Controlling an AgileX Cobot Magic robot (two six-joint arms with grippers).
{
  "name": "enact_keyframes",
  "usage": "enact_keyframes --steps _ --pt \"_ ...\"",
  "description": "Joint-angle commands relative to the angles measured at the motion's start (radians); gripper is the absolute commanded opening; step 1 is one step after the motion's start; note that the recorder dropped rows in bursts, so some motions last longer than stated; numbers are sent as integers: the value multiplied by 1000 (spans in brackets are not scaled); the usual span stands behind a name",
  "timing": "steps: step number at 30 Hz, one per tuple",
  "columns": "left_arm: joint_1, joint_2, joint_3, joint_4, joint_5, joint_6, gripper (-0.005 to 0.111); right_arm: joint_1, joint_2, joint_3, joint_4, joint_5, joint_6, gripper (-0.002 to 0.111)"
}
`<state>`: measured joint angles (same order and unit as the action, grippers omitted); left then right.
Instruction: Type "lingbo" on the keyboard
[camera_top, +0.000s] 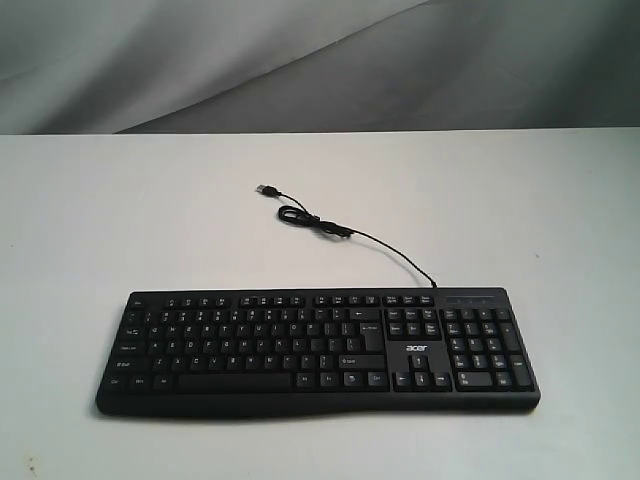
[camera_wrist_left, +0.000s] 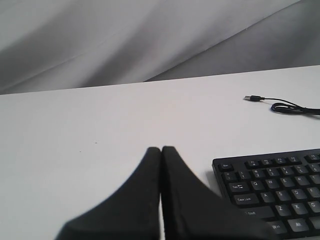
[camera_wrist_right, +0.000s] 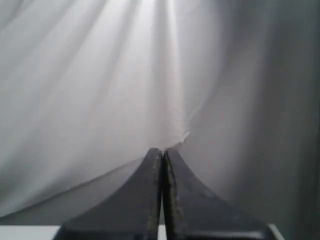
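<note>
The black keyboard (camera_top: 318, 350) lies flat near the table's front edge, with its white acer logo by the number pad. Its thin black cable (camera_top: 340, 232) curls back to a loose USB plug (camera_top: 266, 189). No arm shows in the exterior view. In the left wrist view my left gripper (camera_wrist_left: 161, 149) is shut with nothing in it, and it hovers over bare table just off the keyboard's (camera_wrist_left: 275, 192) Esc corner. My right gripper (camera_wrist_right: 162, 150) is also shut and empty. It points at the grey curtain, with no keyboard in its view.
A white table (camera_top: 120, 220) carries the keyboard. A grey draped curtain (camera_top: 300, 60) hangs behind its far edge. The cable's coil (camera_wrist_left: 287, 107) and plug (camera_wrist_left: 252, 98) lie on the table beyond the keyboard.
</note>
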<state>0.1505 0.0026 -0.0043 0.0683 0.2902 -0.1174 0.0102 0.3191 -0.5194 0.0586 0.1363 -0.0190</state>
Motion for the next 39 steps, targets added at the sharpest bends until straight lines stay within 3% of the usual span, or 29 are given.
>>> enact_keyframes --steps 1,5,10,18,25,30,39 --pt "2 -3 4 -8 -5 -4 1 -9 203 -96 145 183 -6 0" --pt "2 -3 4 -8 -5 -4 1 -9 370 -104 364 441 -112 0" --pt "2 -3 4 -8 -5 -4 1 -9 544 -104 397 696 -115 0" --pt "2 -3 4 -8 -5 -4 1 -9 683 -104 467 635 -122 0" --pt "2 -3 4 -8 -5 -4 1 4 707 -107 750 573 -455 0" --pt "2 -3 4 -8 -5 -4 1 136 756 -139 752 518 -482 0" --pt "2 -3 4 -8 -5 -4 1 471 1000 -304 685 413 -452 0"
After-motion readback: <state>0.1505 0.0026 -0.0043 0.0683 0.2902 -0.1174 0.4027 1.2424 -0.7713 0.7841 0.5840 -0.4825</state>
